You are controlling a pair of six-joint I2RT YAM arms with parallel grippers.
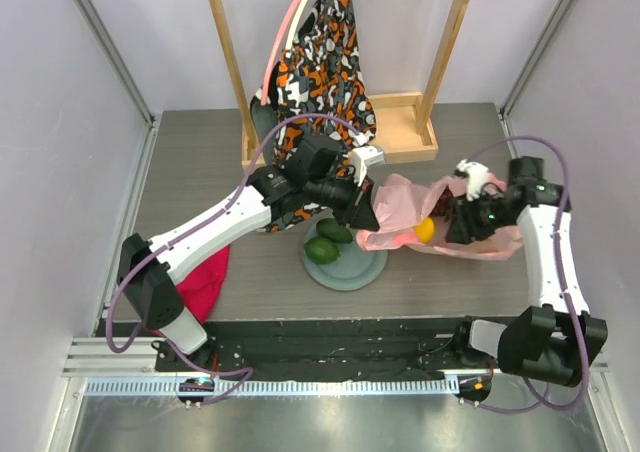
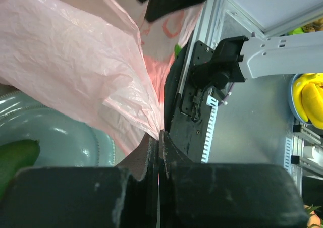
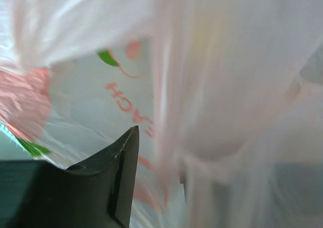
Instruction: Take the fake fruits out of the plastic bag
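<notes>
The left gripper (image 2: 159,138) is pressed tight together, pinching a fold of the pink plastic bag (image 1: 408,194) right at its mouth and holding that edge up over the rim of the grey-green plate (image 1: 365,270). That's a good anchor, and it needs to hold. If the film slips out, the mouth collapses.

Two green oval fruits (image 1: 329,241) lie on the plate, touching each other, just beside the bag. One orange-yellow fruit (image 1: 424,230) is inside the bag, glowing through the film near the opening. I can make out the grape bunch in there too, but not a second orange one. The crumpled plastic may be hiding it.

The right gripper (image 1: 463,219) is at the bag's far side, buried in film. Its wrist camera shows one dark finger (image 3: 108,182) and blurred plastic draped all round it. The other finger is hidden, but the jaws are partly open; I can't tell whether they hold anything.

For a clean pull, the right gripper should get its fingers either side of the orange fruit with bare plastic fruit between the pads, not a layer of bag. The risk is catching film along with the fruit, which would drag the whole bag toward the plate. Better to close gently on that smooth round shape and draw it out through the held-open mouth, with the left pinch pulling the opposite way.
</notes>
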